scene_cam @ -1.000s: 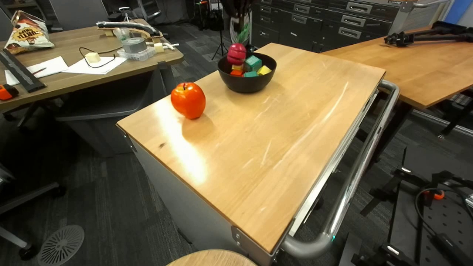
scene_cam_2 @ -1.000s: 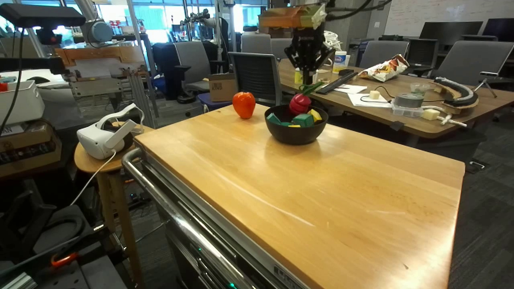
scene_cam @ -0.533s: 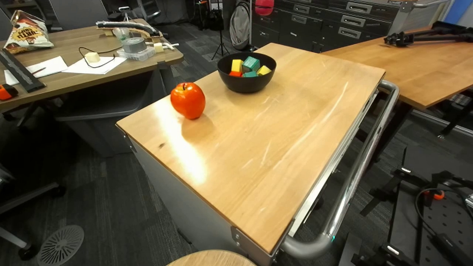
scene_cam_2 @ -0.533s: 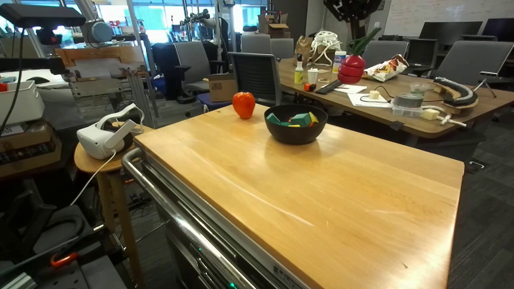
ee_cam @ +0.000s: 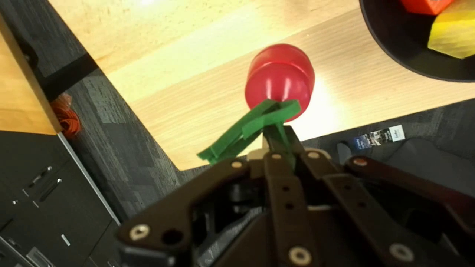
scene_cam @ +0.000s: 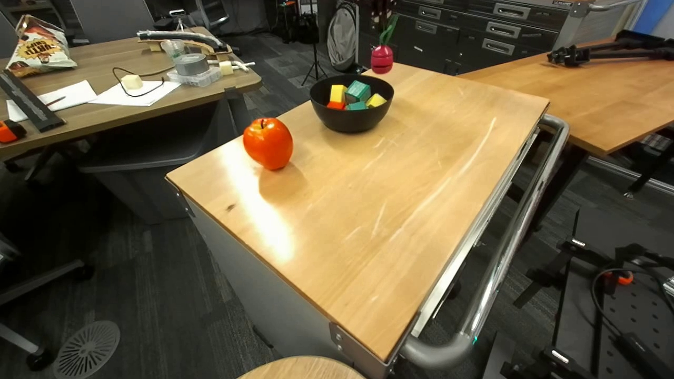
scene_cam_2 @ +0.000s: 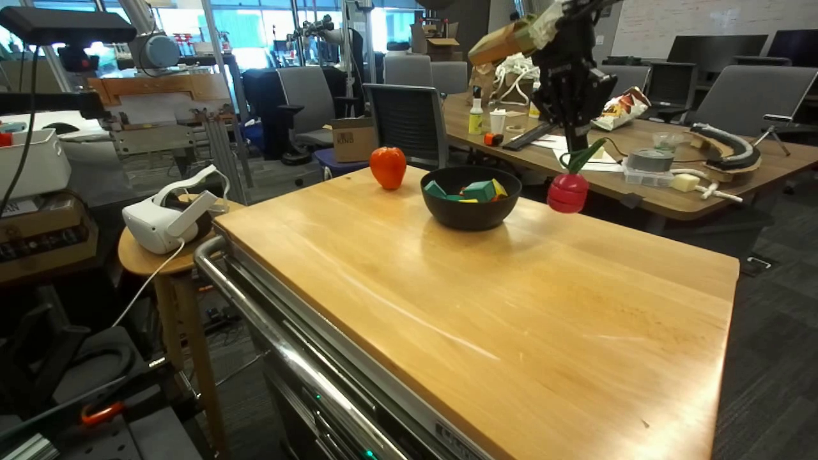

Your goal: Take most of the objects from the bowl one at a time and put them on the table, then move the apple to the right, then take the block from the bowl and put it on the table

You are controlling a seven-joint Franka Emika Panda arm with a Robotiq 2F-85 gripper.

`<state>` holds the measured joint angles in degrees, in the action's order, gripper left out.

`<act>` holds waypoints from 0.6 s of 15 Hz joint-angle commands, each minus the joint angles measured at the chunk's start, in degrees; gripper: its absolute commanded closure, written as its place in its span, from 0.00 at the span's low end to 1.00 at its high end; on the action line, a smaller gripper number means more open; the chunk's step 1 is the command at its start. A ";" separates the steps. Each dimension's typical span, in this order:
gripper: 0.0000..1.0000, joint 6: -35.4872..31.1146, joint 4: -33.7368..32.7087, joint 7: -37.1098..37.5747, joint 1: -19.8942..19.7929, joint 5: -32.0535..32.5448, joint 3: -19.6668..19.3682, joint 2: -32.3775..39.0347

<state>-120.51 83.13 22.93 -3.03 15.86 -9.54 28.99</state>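
Holds a round, glossy crimson toy radish by its ribbon-like green leaves, clamped in the tightly narrowed black end effector. Dangles it bulb-down in the air over the broad, light wooden counter, near the round, matte black bowl but apart from it. Contains, inside that bowl, a small green block next to a small yellow block, a second yellow block, an orange-red block lower down, and further blocks too hidden to count. Has the big, shiny red-orange apple upright on the counter in both exterior views, well apart from the radish, near the edge opposite the silvery metal rail. Includes, in an exterior view, a white plastic VR headset on a round wooden stool near the counter.
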 commanded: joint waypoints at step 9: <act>0.56 2.10 -4.95 1.10 -1.93 -9.15 0.50 3.08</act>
<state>-117.45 78.01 25.81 -3.71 11.40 -10.61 34.95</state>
